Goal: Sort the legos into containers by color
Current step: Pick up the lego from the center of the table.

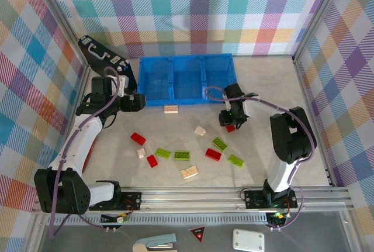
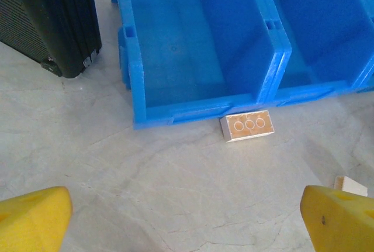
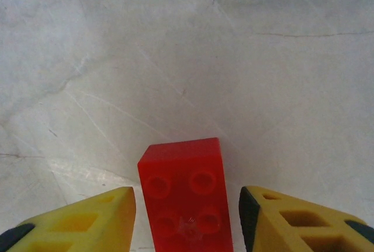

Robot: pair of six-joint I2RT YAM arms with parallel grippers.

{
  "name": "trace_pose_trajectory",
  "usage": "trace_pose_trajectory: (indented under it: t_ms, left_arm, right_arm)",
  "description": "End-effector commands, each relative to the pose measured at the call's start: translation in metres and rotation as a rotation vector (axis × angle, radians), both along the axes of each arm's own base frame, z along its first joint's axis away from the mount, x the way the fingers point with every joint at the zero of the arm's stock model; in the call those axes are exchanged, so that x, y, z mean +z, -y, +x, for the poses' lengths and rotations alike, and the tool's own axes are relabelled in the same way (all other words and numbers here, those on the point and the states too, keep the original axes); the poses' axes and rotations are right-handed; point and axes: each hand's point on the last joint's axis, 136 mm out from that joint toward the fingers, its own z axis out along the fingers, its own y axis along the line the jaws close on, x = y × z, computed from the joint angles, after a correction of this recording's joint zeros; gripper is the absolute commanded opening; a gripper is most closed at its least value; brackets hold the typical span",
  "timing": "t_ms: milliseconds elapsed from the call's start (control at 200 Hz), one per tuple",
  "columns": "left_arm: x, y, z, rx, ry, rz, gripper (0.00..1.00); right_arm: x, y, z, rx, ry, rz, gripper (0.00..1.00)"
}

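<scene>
The right claw flanks a glossy, studded red brick without pinching it. The left claw gapes wide before a smooth blue bin.

The red brick is cut off below; a cream brick seems half hidden.
</scene>
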Motion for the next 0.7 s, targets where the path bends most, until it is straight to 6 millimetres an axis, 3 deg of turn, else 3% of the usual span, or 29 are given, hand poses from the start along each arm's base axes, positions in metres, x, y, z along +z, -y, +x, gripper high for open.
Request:
trace_pose_trajectory:
  t_ms: [0, 380, 695]
  left_arm:
    - [0.0050, 0.0020, -0.0032, -0.022, 0.027, 0.017, 1.00]
    - [0.0084, -0.0049, -0.0030, -0.003, 0.040, 0.031, 1.00]
    - [0.0094, -0.0061, -0.0028, 0.001, 0.045, 0.025, 1.00]
  right_arm:
    - [0.0028, -0.0017, 0.0049, -0.018, 0.001, -0.013, 0.49]
    - [-0.0023, 0.0004, 0.0043, -0.013, -0.012, -0.038, 0.43]
    - [0.0071, -0.0040, 0.0074, -0.007, 0.003, -0.028, 0.38]
